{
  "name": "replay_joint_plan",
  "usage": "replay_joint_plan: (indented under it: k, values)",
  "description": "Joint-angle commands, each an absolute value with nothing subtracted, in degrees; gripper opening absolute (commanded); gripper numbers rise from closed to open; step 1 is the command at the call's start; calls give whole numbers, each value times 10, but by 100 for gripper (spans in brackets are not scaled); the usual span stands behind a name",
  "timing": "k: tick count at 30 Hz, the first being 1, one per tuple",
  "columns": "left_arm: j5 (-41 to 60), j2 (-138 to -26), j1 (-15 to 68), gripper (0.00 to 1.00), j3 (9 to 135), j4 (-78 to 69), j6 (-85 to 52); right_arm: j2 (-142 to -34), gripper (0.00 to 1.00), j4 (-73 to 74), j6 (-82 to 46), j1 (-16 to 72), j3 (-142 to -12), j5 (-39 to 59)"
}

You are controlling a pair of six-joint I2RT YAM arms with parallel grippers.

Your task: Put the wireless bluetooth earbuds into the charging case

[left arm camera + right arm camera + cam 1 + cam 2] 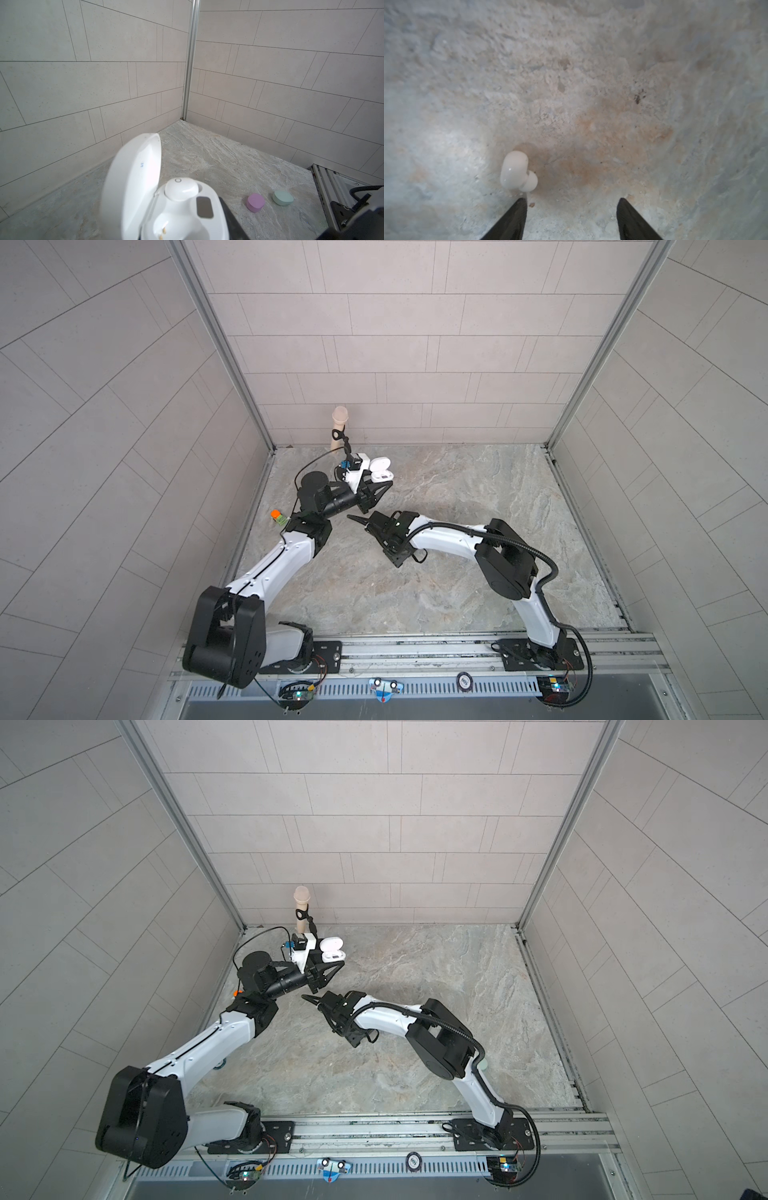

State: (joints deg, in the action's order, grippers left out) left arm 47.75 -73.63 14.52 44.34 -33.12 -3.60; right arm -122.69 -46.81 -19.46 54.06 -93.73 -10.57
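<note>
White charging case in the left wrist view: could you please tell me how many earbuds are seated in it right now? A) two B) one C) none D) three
B: a single white earbud sits in one well of the open white charging case, while the other well is bare, with its gold contacts showing.

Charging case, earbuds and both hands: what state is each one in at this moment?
charging case: lid open, one slot empty.
seated earbud: white, sitting in the case's other slot.
loose earbud: white, lying on the table, ungripped.
left hand: shut on the charging case.
right hand: open, empty, low over the table.
lilac case: closed, on the table.
mint case: closed, on the table.
</note>
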Motion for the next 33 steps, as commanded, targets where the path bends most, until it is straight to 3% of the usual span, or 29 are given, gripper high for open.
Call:
replay_joint_plan:
  k: [1,18,25,33]
  values:
    - [467,-708,143,25,422,-350,-45,-1183,72,-477,-191,544,-930,-53]
    - [323,-544,143,25,290,-258,-36,-1075,68,-488,-243,478,-841,80]
    - [276,-475,143,26,278,-196,-29,-1117,62,-443,-263,476,-877,103]
    - [271,-483,127,25,297,-178,-21,-1198,55,-432,-271,492,-965,87]
